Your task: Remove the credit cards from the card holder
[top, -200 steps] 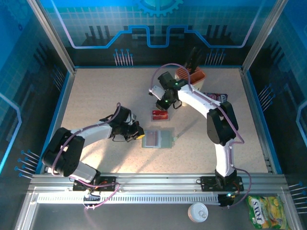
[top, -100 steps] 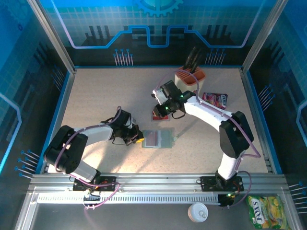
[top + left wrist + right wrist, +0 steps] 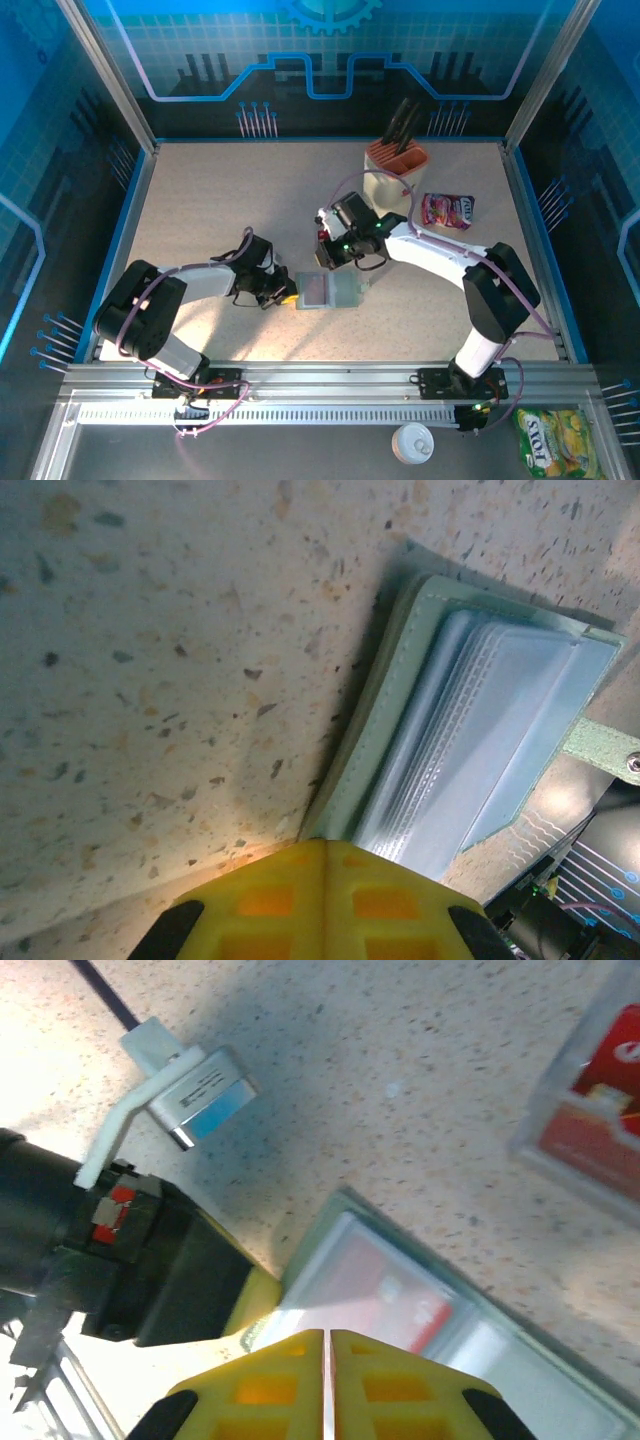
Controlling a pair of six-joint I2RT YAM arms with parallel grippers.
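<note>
The card holder (image 3: 332,290) lies open and flat on the table, a red card (image 3: 385,1285) showing under its clear sleeve. Its stitched grey-green edge (image 3: 385,710) and closing tab (image 3: 605,750) show in the left wrist view. My left gripper (image 3: 288,294) is shut, its yellow tip (image 3: 325,843) touching the holder's left edge. My right gripper (image 3: 333,258) is slightly open with nothing between its fingers, and hovers low over the holder's far edge (image 3: 327,1334). Another red card (image 3: 323,236) lies in a clear case on the table just beyond the holder, also seen at the corner (image 3: 600,1110).
A cream knife block (image 3: 393,167) stands at the back right, with a pink snack packet (image 3: 447,210) beside it. A yellow-green snack bag (image 3: 555,441) and a white cap (image 3: 412,442) lie beyond the front rail. Blue walls ring the table.
My right gripper has swung from over the red card in its clear case down towards the holder. My left gripper has come down beside the holder's left edge.
</note>
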